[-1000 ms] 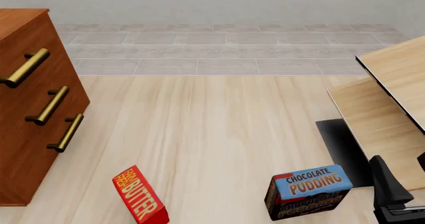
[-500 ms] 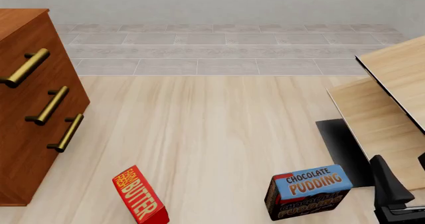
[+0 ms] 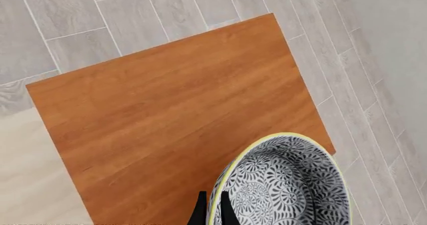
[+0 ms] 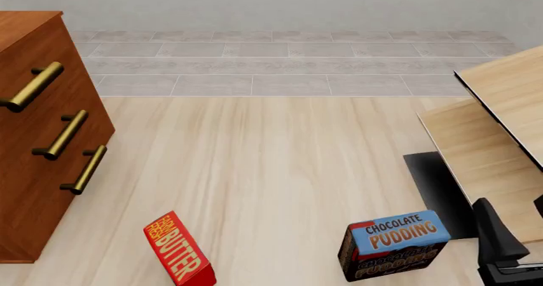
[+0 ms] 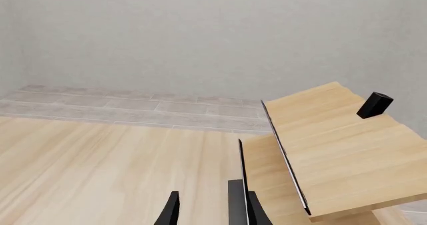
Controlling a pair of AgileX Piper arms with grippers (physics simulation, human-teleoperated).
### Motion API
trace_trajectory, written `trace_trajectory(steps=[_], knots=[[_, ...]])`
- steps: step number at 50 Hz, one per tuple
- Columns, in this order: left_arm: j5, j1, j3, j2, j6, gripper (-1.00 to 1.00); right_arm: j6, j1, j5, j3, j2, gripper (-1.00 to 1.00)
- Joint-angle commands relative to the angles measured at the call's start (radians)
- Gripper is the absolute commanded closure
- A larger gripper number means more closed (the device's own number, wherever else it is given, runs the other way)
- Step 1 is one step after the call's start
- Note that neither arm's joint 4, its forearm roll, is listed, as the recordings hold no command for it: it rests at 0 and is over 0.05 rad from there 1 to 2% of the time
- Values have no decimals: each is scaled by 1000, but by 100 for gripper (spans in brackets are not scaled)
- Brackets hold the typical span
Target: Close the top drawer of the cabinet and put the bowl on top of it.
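Bowl (image 3: 287, 185), round, deep, blue-grey patterned with a pale rim, hangs above the reddish-brown wooden cabinet top (image 3: 167, 120), near one corner. My left gripper (image 3: 212, 210) pinches its rim wall, one finger inside, one outside. Judged rigid, glazed, slippery, breakable: hold the rim firmly. My right gripper (image 5: 203, 207), well apart from the cabinet, is spread and empty.

- "BUTTER" in yellow capitals runs along the face of the red butter box (image 4: 179, 253); a smaller yellow line beside it is too small to read.
- "CHOCOLATE PUDDING", the second word in yellow, stands on the blue top of the pudding box (image 4: 393, 244); the lettering on its dark front side cannot be made out.
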Motion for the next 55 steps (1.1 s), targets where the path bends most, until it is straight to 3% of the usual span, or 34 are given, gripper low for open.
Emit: trace_trajectory(steps=[1,13,55], knots=[[-9,-1,25,-19,8,100,0,-1,0,-1,0,-100],[-25,-11,67,-34,0,100,-1,-3,0,-3,0,-100],[-50,17,69,-3,14,100,-8,5,1,-2,0,-100]])
